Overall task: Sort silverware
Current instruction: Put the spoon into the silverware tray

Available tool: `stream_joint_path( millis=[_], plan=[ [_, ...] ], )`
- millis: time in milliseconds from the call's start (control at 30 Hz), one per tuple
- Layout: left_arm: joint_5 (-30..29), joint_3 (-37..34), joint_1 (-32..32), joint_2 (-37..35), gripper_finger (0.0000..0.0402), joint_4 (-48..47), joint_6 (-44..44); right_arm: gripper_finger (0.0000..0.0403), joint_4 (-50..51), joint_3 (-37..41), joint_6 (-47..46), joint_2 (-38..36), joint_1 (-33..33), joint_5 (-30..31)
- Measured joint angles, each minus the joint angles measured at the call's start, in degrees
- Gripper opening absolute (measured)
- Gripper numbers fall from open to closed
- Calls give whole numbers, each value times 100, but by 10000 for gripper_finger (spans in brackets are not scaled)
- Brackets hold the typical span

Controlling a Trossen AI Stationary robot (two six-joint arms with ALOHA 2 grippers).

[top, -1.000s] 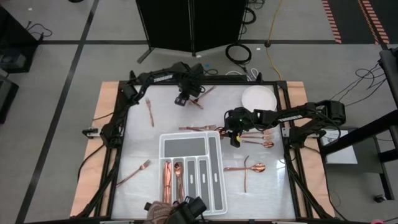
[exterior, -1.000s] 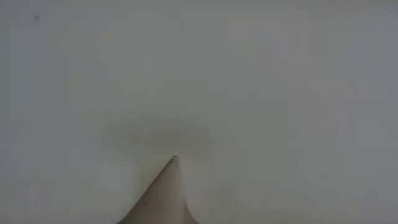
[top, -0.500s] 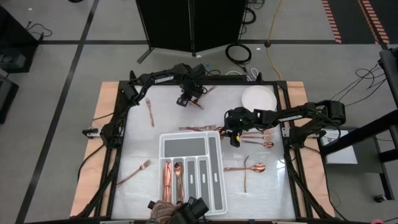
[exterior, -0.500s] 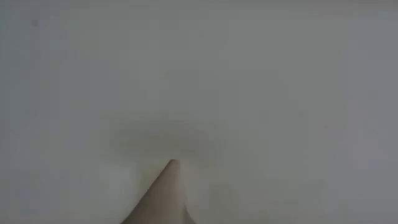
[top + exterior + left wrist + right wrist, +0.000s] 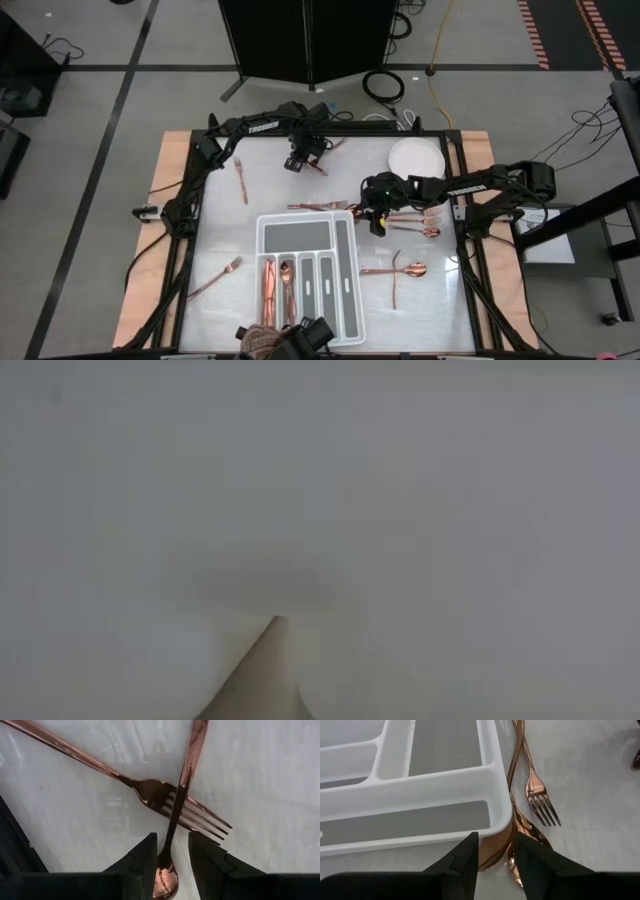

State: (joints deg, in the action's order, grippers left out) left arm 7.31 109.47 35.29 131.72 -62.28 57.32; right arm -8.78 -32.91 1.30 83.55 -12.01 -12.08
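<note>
- A spoon (image 5: 176,810), crossed over a fork (image 5: 150,790) at the table's far edge, is straddled by the left gripper (image 5: 171,855), jaws parted; closing is judged next.
- Spoons (image 5: 517,832) beside the white tray (image 5: 445,780) are straddled by the right gripper (image 5: 495,852), jaws released.

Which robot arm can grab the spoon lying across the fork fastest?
Probably the left. The left gripper is open right over that spoon, fingers either side. The right gripper is away by the white tray.
</note>
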Motion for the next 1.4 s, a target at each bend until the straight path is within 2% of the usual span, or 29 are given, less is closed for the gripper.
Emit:
stream_joint_path(
  millis=[200,300,467,767,967,1233,1400],
  plan=[
    [127,0,54,0,111,2,-6,114,-57,0,1,0,0,0],
    [146,-2,87,0,111,4,-7,114,-427,-5,-6,-1,-1,0],
    [143,-2,92,0,111,0,-22,114,-435,-320,27,-68,-2,0],
    [498,0,437,92,111,-323,-142,114,-129,-784,71,-200,11,-3],
    [613,0,440,107,93,-269,-108,114,743,-897,195,-502,-29,35],
    [253,-4,396,125,86,-296,-97,114,942,-922,118,-885,-24,20],
    [-173,-13,332,184,86,-379,-307,114,941,-920,90,-916,-26,20]
  ],
)
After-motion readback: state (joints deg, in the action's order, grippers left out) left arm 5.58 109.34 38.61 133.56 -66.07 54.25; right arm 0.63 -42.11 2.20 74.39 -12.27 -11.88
